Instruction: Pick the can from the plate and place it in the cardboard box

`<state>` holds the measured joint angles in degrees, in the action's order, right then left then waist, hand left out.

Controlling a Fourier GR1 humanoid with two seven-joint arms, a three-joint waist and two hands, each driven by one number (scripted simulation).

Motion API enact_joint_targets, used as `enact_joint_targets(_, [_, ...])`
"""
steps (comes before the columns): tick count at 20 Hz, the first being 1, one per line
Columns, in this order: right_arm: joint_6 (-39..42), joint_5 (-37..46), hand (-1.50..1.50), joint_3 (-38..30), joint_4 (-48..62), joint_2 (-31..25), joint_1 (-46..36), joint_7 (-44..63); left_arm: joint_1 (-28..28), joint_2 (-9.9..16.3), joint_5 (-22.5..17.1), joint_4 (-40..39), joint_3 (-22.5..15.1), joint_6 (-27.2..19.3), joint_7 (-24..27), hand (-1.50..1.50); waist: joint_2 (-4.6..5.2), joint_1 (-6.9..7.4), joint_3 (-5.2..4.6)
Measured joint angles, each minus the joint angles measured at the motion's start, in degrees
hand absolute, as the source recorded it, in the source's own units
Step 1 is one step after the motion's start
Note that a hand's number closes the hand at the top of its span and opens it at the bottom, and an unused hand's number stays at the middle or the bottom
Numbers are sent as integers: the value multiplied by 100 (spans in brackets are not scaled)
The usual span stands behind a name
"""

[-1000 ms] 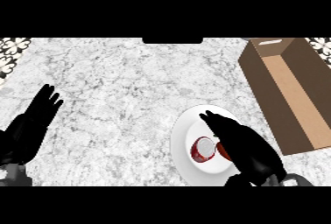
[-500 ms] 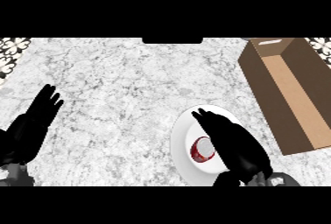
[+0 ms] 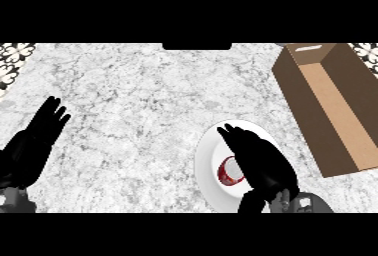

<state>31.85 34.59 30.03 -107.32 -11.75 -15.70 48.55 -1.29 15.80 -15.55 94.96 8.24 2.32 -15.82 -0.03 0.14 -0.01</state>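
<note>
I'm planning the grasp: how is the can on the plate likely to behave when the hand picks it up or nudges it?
The can seems to stand upright on the plate, so a nudge would probably slide or tip it. It looks rigid and likely light. Its smooth round wall might slip under the right hand, which hides a small part of it.

Counter top (image 3: 140, 95): white stone with grey speckle and faint darker veining, fills nearly the whole view. The pattern is uneven, denser grey patches toward the upper middle, paler toward the left. The surface is flat and matte, with no seams showing.

Patterned tile strip (image 3: 13, 55) in the upper left corner: black-and-white floral or scroll motif, running down along the counter's left edge at a slant (it narrows out partway down). A second bit of the same patterned tile (image 3: 368, 50) sits in the upper right corner, only a small wedge showing.

Dark flat shape (image 3: 196, 46) at the middle of the top edge, rounded corners; cannot tell what it is.
</note>
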Motion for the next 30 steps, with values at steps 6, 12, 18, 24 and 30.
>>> enact_joint_targets(6, [94,369,-150,6,251,261,72,-59,-12,-94,121,-71,42,86,82,0,0,-4,1])
enact_joint_targets(12, [184,707,-150,-5,502,415,175,-157,-126,-114,93,-64,172,128,-72,0,1,-5,0])
enact_joint_targets(18, [242,969,-150,-62,853,617,185,-297,-27,-222,219,24,178,162,-30,0,1,-1,1])
enact_joint_targets(24, [231,1237,-150,-153,1253,643,266,-629,-138,-253,252,-219,268,303,85,0,2,-4,1])
enact_joint_targets(30, [198,1524,-150,-145,1304,778,434,-754,-245,-224,273,-368,401,396,101,0,1,-10,1])
